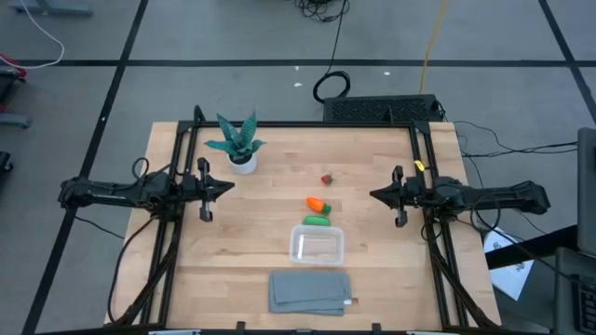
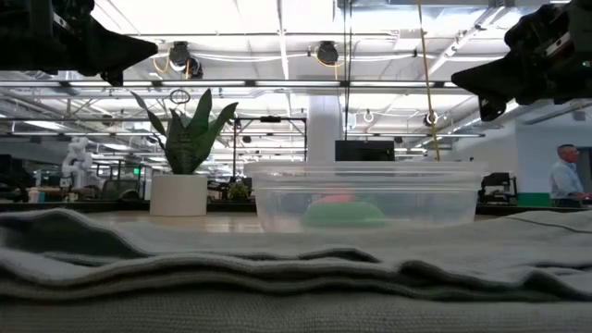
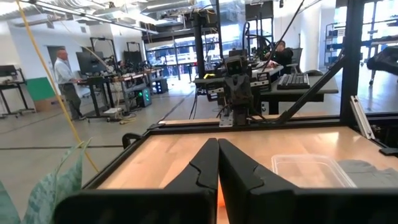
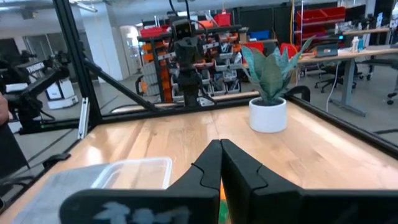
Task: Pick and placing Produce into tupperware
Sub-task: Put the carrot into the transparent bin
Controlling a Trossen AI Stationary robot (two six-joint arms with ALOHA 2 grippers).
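carrot [image 1: 318,204] lies green tip toward right arm; left claw [image 1: 229,187] and right claw [image 1: 374,194] pressed together.

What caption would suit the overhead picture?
Two arms wait at the table's sides; carrot, pod and berry lie beside the empty tupperware.

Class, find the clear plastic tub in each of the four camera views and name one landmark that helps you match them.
High view: the tub lies low of centre, between the green pod and the grey cloth.
Low view: centre, behind the cloth folds.
Left wrist view: lower right.
Right wrist view: lower left.
Shared landmark: the potted plant, seen in all four.
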